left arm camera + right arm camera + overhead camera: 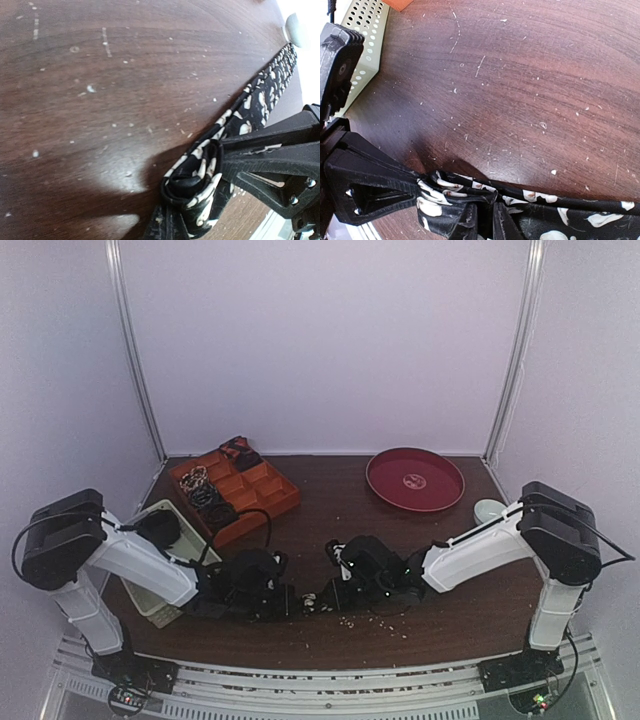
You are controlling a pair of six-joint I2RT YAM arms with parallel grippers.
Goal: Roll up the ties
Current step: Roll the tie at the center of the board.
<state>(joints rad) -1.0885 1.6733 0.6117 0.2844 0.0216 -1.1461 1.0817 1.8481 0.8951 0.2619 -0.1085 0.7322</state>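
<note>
A black tie with white speckles (312, 602) lies on the brown table near the front edge, between my two grippers. In the left wrist view its end is rolled into a small coil (196, 179) and the strip (267, 95) runs off to the upper right. My left gripper (290, 600) is shut on the coiled end; its fingers (161, 227) show at the bottom edge. My right gripper (335, 595) is shut on the bunched tie (470, 192) right beside the left one; its fingers (479, 224) stand nearly together.
An orange compartmented tray (272, 502) at back left holds rolled ties (212, 500) and a reddish one (240, 450). A pale cream-green perforated basket (160, 530) stands beside the left arm. A red plate (440, 502) and a white cup (488, 510) stand at back right.
</note>
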